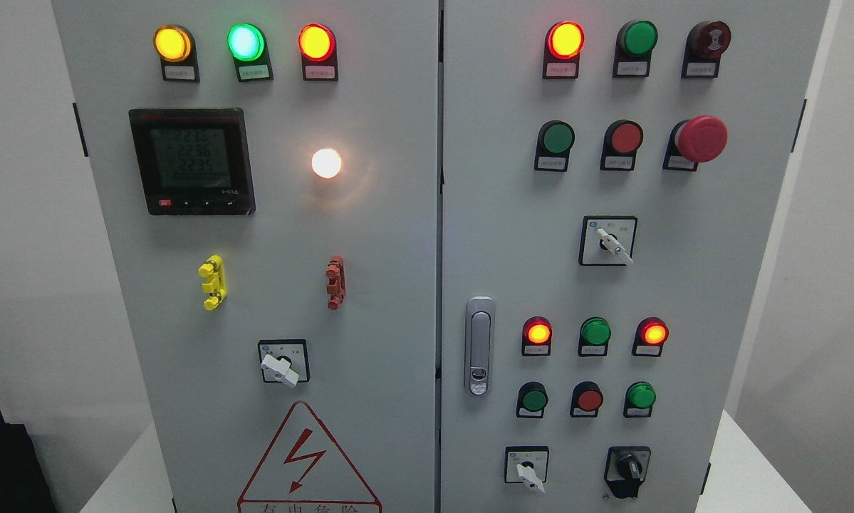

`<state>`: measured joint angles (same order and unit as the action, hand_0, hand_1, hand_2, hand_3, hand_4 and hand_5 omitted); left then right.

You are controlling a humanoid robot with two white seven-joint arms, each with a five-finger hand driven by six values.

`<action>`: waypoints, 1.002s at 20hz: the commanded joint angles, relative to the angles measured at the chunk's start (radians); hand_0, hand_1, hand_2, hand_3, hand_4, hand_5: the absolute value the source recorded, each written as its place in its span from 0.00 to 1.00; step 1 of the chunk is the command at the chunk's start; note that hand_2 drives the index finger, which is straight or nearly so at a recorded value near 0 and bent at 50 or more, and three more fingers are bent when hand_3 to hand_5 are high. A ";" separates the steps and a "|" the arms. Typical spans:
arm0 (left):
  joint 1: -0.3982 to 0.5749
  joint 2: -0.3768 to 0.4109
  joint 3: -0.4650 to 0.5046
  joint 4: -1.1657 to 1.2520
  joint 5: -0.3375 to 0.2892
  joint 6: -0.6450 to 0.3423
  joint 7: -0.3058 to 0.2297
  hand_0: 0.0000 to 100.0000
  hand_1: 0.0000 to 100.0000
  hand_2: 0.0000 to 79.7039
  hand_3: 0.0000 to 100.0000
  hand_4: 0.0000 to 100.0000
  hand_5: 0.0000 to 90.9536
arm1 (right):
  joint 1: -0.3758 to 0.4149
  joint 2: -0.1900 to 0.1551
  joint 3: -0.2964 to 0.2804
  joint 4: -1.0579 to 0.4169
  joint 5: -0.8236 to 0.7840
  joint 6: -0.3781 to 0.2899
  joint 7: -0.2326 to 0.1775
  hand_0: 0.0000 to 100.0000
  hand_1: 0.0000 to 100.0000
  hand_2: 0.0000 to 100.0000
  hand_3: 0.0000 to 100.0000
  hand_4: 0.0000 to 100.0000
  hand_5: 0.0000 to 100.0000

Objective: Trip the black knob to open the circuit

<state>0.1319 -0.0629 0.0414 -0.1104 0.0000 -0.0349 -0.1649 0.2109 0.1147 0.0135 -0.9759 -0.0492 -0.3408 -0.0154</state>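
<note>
No robot hand is showing anywhere in the head view, so whether the fingers are open or curled cannot be told; neither arm is entering from the bottom edge.

The black knob (627, 470) is sitting at the lower right corner of the right-hand cabinet door (740, 285), on a dark square plate, with its grip bar pointing roughly downward. Just to its left a white-handled switch (528, 474) is pointing down and to the right. Above them, three small buttons (587, 399) and a row of lamps (595, 333) are crowding in, two of the lamps glowing red. A silver door latch (479, 345) is standing near the seam between the doors.

Judging by its look, the knob is hard plastic, rigid and smooth, fixed to the panel so it is only turning about its own axis, probably against a spring detent that is snapping between positions. It is likely needing a firm pinch across the two flat sides of the raised bar, with the wrist doing the twisting; a light or off-centre touch is risking slipping off the slick surface. The buttons above are leaving little room for stray fingers.
</note>
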 commanded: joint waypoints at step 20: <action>0.000 0.000 0.000 0.000 -0.023 -0.005 0.001 0.12 0.39 0.00 0.00 0.00 0.00 | 0.045 -0.003 -0.010 -0.558 -0.001 -0.001 -0.001 0.00 0.00 0.00 0.95 0.87 0.80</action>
<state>0.1319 -0.0629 0.0414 -0.1104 0.0000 -0.0393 -0.1649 0.2542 0.1125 0.0024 -1.3599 -0.0506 -0.3439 -0.0161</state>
